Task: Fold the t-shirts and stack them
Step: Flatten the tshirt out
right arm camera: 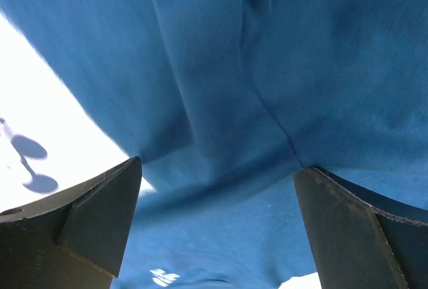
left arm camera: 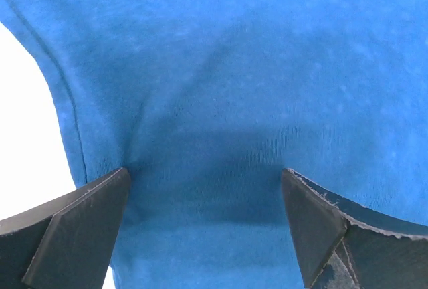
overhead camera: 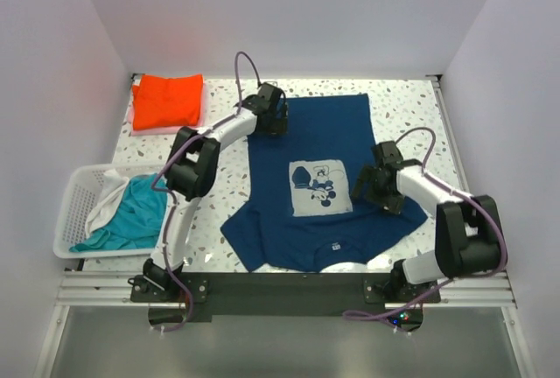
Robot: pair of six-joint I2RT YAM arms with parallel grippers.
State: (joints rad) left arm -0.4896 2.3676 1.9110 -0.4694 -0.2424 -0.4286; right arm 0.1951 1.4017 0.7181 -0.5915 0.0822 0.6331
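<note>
Both jaws wide; perhaps four t-shirts (overhead camera: 328,133)

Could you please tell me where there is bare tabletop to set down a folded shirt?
The widest bare patch of speckled white tabletop lies far right, between the spread navy cloth t-shirt and the table's right edge. A smaller one separates the folded orange-red t-shirt from the white slatted plastic basket. The centre is crowded.

You find no legible words or numbers: the navy cloth t-shirt (overhead camera: 324,133) bears a pale square cartoon print (overhead camera: 320,188) and a tiny white mark (overhead camera: 335,245), too small to read.
</note>
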